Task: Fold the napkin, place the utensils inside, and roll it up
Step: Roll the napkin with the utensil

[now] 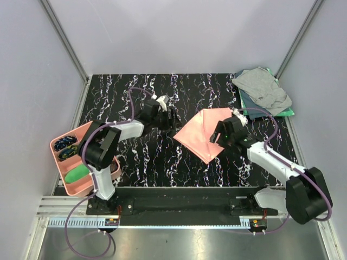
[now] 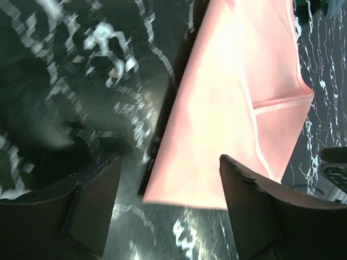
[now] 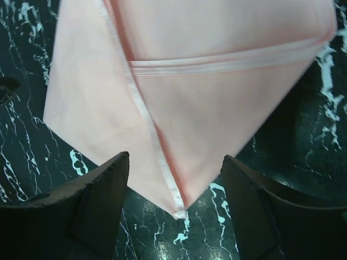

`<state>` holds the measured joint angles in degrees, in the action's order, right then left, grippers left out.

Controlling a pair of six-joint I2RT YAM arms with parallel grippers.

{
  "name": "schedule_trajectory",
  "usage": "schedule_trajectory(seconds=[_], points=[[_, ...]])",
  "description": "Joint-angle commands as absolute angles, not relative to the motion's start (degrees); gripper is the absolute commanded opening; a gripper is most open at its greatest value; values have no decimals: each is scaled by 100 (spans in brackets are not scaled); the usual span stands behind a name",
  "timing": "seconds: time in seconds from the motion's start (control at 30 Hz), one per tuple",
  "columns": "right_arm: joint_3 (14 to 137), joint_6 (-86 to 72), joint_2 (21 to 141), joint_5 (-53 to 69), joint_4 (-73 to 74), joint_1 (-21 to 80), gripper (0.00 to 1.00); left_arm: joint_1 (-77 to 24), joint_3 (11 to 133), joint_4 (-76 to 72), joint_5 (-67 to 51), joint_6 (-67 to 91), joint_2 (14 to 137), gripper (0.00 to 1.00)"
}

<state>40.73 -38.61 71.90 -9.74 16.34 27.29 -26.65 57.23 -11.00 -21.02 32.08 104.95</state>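
The napkin (image 1: 203, 132) lies folded just right of the counter's (image 1: 141, 157) middle. To do this fold well, the hems should be squared and the crease pressed flat before anything is laid inside. The left claw (image 2: 169, 162) hovers wide at its left side, arm reaching to the right. The right claw (image 3: 176, 158) — equally wide, empty — hangs low over the corner facing the right edge.

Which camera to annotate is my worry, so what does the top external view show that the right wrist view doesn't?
Top external only: the pink tray, and the grey cloth on the green cloth. Right wrist only: the napkin's stitched hems meeting at its near corner. Both: the folded napkin and the open right end effector.
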Motion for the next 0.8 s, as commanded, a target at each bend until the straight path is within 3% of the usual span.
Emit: schedule_trajectory(seconds=[0.0,0.17,0.53,0.77], points=[[3578,-4588,6873,-202,1714,2155,78,-2891,6493,-1257,-2285,2962,11003,78],[3340,-4676,6961,-18,1705,1819,78,-3085,6899,-915,-2400,2910,11469,78],[3348,-4474,7795,369,1073,1582,77,-3287,6531,-343,-1900,2751,11356,44],[3524,-4140,8270,439,783,1573,77,-3305,5785,-316,-1556,2935,10855,44]])
